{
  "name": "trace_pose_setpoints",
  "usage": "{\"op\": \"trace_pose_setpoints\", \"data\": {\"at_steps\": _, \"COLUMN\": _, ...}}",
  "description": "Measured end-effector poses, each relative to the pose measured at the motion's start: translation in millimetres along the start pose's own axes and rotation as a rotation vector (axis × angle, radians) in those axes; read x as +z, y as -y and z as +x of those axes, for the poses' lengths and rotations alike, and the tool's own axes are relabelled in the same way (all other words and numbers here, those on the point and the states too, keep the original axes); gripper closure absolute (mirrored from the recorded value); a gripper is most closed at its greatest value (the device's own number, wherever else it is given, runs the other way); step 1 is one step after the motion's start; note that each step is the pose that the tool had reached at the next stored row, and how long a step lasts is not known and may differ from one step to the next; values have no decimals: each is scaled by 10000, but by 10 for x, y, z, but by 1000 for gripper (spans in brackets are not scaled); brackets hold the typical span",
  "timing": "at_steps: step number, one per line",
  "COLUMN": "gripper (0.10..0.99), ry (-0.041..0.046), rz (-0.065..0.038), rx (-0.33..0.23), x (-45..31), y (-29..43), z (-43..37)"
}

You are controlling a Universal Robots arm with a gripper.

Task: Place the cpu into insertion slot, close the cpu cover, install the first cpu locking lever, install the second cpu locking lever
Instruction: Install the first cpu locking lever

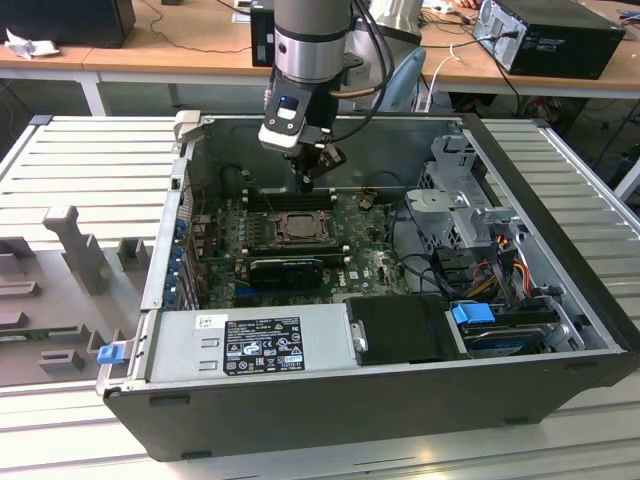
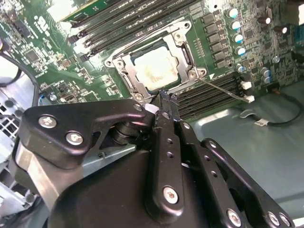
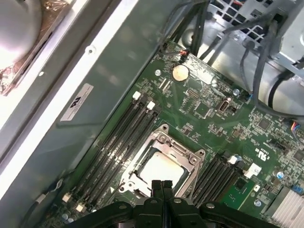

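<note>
The cpu (image 2: 156, 69) lies pale and flat in the insertion slot (image 1: 297, 228), also seen in the first wrist view as the cpu (image 3: 160, 170). The silvery cpu cover (image 2: 184, 53) lies down flat around it, its frame (image 3: 164, 144) ringing the chip. A thin metal locking lever (image 2: 223, 89) juts from the socket's corner out over the memory slots. My gripper (image 1: 308, 182) hangs just above the socket's far edge. In both wrist views its fingertips (image 3: 161, 185) are pressed together with nothing between them, and the gripper (image 2: 165, 99) sits close to the socket rim.
The open computer case (image 1: 540, 200) walls in the board. A long black card (image 1: 285, 268) lies in front of the socket, a power supply (image 1: 250, 342) nearer still. A drive cage (image 1: 465, 215) and cables (image 1: 500, 270) fill the exterior view's right. Memory slots (image 3: 121, 137) flank the socket.
</note>
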State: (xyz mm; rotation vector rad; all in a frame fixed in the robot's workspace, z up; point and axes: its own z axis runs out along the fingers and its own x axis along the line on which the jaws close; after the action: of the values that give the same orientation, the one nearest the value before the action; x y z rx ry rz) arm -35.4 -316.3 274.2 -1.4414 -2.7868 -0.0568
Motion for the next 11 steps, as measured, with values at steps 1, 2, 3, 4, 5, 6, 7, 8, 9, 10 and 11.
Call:
{"op": "trace_pose_setpoints", "data": {"at_steps": 1, "gripper": 980, "ry": -3, "rz": 1, "rx": -109, "x": 0, "y": 0, "z": 0}}
{"op": "trace_pose_setpoints", "data": {"at_steps": 2, "gripper": 980, "ry": -6, "rz": 4, "rx": -216, "x": 0, "y": 0, "z": 0}}
{"op": "trace_pose_setpoints", "data": {"at_steps": 3, "gripper": 980, "ry": -11, "rz": 7, "rx": -377, "x": 0, "y": 0, "z": 0}}
{"op": "trace_pose_setpoints", "data": {"at_steps": 4, "gripper": 980, "ry": -15, "rz": 10, "rx": -506, "x": 0, "y": 0, "z": 0}}
{"op": "trace_pose_setpoints", "data": {"at_steps": 5, "gripper": 980, "ry": -23, "rz": 14, "rx": -778, "x": 0, "y": 0, "z": 0}}
{"op": "trace_pose_setpoints", "data": {"at_steps": 6, "gripper": 980, "ry": -27, "rz": 18, "rx": -890, "x": 0, "y": 0, "z": 0}}
{"op": "trace_pose_setpoints", "data": {"at_steps": 7, "gripper": 980, "ry": -30, "rz": 19, "rx": -981, "x": 0, "y": 0, "z": 0}}
{"op": "trace_pose_setpoints", "data": {"at_steps": 8, "gripper": 980, "ry": -32, "rz": 21, "rx": -1073, "x": 0, "y": 0, "z": 0}}
{"op": "trace_pose_setpoints", "data": {"at_steps": 9, "gripper": 980, "ry": -36, "rz": 24, "rx": -1180, "x": 0, "y": 0, "z": 0}}
{"op": "trace_pose_setpoints", "data": {"at_steps": 10, "gripper": 980, "ry": -40, "rz": 26, "rx": -1308, "x": 0, "y": 0, "z": 0}}
{"op": "trace_pose_setpoints", "data": {"at_steps": 11, "gripper": 980, "ry": -43, "rz": 28, "rx": -1413, "x": 0, "y": 0, "z": 0}}
